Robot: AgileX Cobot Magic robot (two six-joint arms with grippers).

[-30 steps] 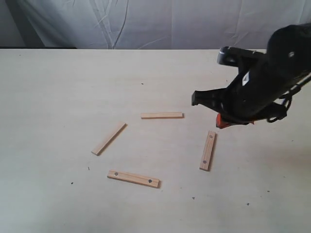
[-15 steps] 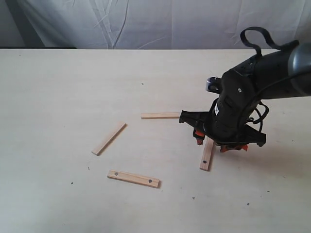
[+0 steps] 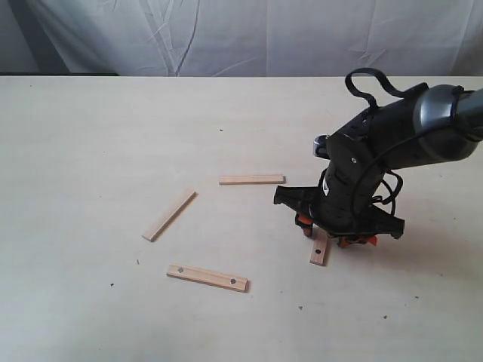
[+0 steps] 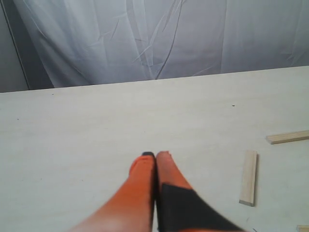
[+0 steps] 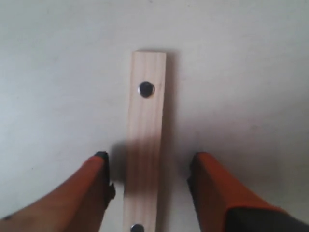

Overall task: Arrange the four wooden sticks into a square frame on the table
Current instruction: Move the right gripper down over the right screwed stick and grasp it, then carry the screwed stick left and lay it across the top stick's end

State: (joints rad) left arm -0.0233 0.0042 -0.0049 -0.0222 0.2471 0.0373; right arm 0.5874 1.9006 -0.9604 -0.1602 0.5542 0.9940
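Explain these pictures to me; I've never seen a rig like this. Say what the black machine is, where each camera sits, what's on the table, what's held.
It is a robot with two arms, each ending in an orange-fingered gripper. One picture watches the table from outside; the other two come from cameras on the wrists. Four wooden sticks lie apart: a far plain stick, a slanted plain stick, a near dotted stick, and a right dotted stick that the open right gripper straddles, a finger on each side. The left gripper is shut, empty. Nothing is held.
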